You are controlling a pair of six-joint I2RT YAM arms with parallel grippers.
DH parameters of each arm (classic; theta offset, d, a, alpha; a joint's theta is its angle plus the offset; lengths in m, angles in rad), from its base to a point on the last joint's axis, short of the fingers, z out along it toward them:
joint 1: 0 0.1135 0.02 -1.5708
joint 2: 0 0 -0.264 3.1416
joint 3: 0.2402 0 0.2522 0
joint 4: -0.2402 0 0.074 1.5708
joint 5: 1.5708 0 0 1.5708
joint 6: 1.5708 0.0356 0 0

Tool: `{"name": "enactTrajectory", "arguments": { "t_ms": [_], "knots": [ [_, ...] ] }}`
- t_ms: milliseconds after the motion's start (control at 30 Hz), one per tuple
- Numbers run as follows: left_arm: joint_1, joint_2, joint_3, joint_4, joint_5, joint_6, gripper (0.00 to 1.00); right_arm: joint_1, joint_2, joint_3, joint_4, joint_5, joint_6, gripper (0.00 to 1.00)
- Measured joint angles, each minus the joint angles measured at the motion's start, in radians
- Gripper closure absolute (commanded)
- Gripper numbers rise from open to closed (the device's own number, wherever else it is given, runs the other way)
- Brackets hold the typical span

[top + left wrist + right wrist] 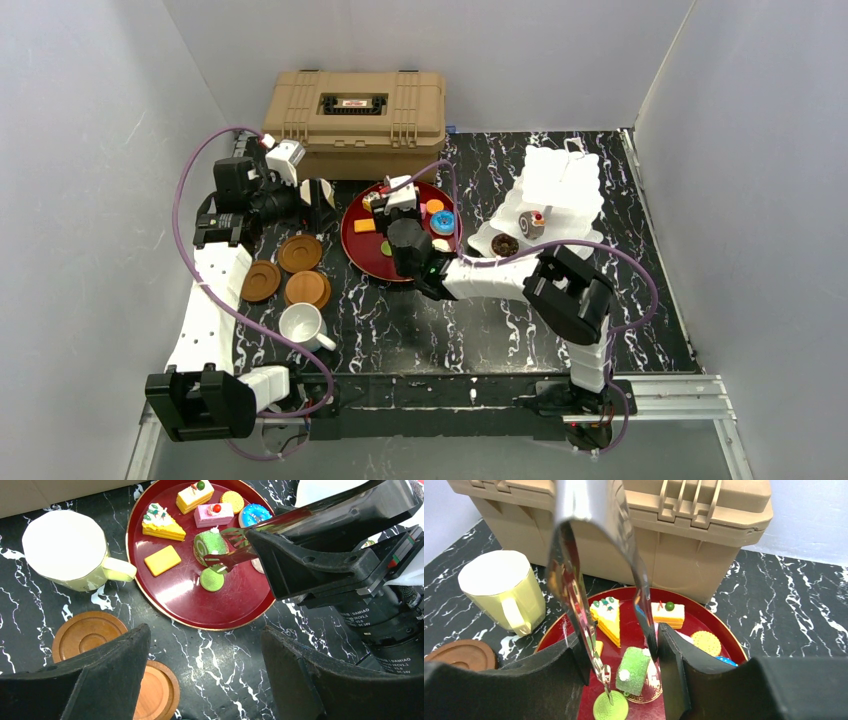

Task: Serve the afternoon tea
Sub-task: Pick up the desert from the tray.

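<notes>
**Right gripper** (624,656): clenched on metal tongs (591,535). The blades straddle the green roll cake (633,670) on the red tray (200,616); you cannot tell whether they pinch it yet.

**Risks:** the roll is round and the blades are slick, so a hard squeeze may shoot it sideways, and a weak one may drop it short of the white stand (560,178). One blade tip sits beside the green disc (212,579) and may drag it.

**Left gripper** (205,680): spread wide and empty, above the brown saucers (87,635).

**Obstructions:** the yellow wedge (161,524) is close behind the roll. The stand's low tier already carries cakes.
</notes>
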Motion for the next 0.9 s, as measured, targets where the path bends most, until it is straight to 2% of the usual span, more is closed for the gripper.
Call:
{"name": "enactTrajectory", "arguments": {
  "t_ms": [300, 433, 533, 600, 667, 900],
  "knots": [
    [0.0, 0.0, 0.0, 0.0, 0.0, 0.0, 0.22, 0.006, 0.002, 0.0, 0.024, 0.051, -0.032, 0.65],
    [0.0, 0.0, 0.0, 0.0, 0.0, 0.0, 0.22, 0.005, 0.002, 0.0, 0.024, 0.049, -0.037, 0.69],
    [0.0, 0.0, 0.0, 0.0, 0.0, 0.0, 0.22, 0.005, 0.002, 0.0, 0.023, 0.039, -0.04, 0.63],
    [0.0, 0.0, 0.0, 0.0, 0.0, 0.0, 0.22, 0.005, 0.002, 0.0, 0.023, 0.035, -0.04, 0.5],
    [0.0, 0.0, 0.0, 0.0, 0.0, 0.0, 0.22, 0.004, 0.002, 0.0, 0.021, 0.032, -0.039, 0.43],
    [0.0, 0.0, 0.0, 0.0, 0.001, 0.0, 0.22, 0.003, 0.002, 0.0, 0.011, 0.031, -0.038, 0.4]
  ]
}}
